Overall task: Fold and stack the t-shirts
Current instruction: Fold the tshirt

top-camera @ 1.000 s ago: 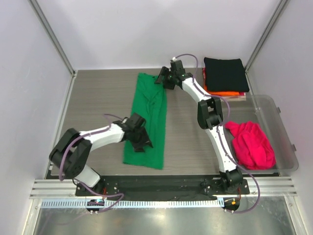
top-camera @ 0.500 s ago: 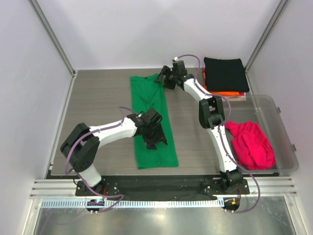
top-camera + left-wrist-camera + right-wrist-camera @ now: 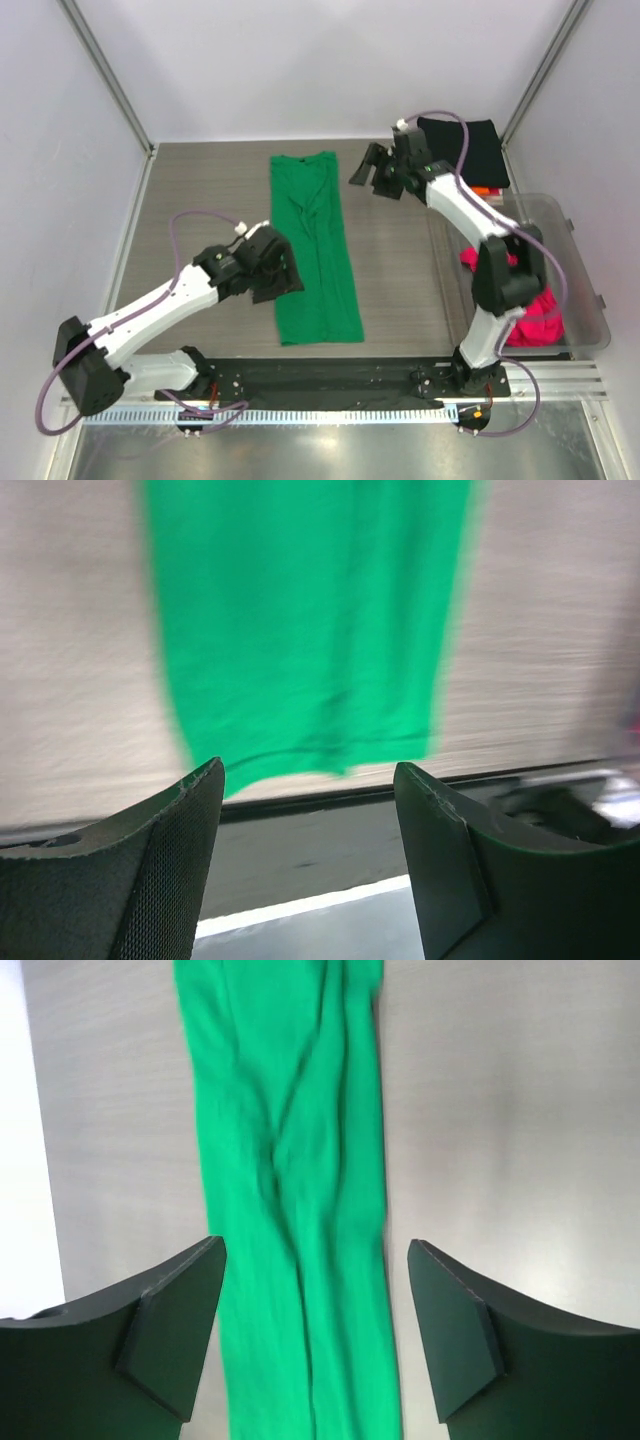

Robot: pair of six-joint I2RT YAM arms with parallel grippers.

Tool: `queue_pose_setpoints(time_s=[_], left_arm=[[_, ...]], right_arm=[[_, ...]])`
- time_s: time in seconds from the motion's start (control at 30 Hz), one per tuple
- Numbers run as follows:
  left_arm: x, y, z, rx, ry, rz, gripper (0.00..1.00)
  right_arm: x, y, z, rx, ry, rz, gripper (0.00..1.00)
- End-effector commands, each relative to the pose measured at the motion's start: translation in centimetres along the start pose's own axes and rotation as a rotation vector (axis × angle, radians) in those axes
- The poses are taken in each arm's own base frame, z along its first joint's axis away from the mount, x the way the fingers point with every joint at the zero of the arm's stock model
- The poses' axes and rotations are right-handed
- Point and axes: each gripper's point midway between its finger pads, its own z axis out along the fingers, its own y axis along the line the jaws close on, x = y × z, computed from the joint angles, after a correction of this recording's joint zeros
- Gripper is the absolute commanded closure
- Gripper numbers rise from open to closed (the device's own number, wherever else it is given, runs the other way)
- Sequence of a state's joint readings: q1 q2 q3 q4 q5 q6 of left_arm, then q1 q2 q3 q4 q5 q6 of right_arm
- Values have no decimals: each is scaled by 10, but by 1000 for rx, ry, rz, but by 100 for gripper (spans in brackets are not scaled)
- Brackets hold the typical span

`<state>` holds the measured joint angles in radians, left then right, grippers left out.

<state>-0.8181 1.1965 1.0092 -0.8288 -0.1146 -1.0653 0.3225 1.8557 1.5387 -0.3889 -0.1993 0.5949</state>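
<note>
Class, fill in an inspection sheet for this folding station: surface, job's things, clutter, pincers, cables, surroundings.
Surface: grey wood-grain table.
Job's things: green shirt lies mid-table as a long folded strip; black shirt sits folded on an orange one at the far right; pink shirt is crumpled in the bin.
Clutter: the clear bin, at the right edge.
Pincers: left pincer and right pincer are both open and empty, near the green shirt.
Cables: purple cables loop along both arms.
Surroundings: white walls, metal posts.
</note>
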Motion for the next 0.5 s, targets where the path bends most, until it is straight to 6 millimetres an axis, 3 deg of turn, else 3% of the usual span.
queue_pose_setpoints(time_s=[0.0, 0.03, 0.07, 0.13, 0.17, 0.23, 0.27, 0.33, 0.37, 0.47], left_arm=[[22, 41, 5, -70, 13, -34, 30], [26, 43, 7, -59, 12, -50, 31], [29, 46, 8, -52, 11, -77, 32], [41, 57, 13, -45, 18, -100, 32], [45, 60, 15, -44, 22, -108, 33], [53, 65, 20, -41, 29, -133, 34], [57, 67, 23, -44, 34, -135, 34], [66, 74, 29, -59, 40, -146, 35], [68, 75, 31, -58, 34, -147, 35], [80, 77, 41, -42, 50, -164, 37]], right_arm=[[58, -11, -49, 23, 48, -16, 23], [83, -7, -57, 13, 83, -33, 24], [113, -15, -73, 21, 109, -41, 26], [150, -15, -84, 15, 148, -11, 28], [192, -23, -89, 27, 219, -28, 29], [215, -21, -105, 13, 209, 15, 30], [246, -35, -108, 34, 259, 18, 32], [257, -31, -117, -8, 241, 61, 34], [273, -44, -118, 12, 267, 64, 34], [290, -54, -125, 11, 288, 65, 39]])
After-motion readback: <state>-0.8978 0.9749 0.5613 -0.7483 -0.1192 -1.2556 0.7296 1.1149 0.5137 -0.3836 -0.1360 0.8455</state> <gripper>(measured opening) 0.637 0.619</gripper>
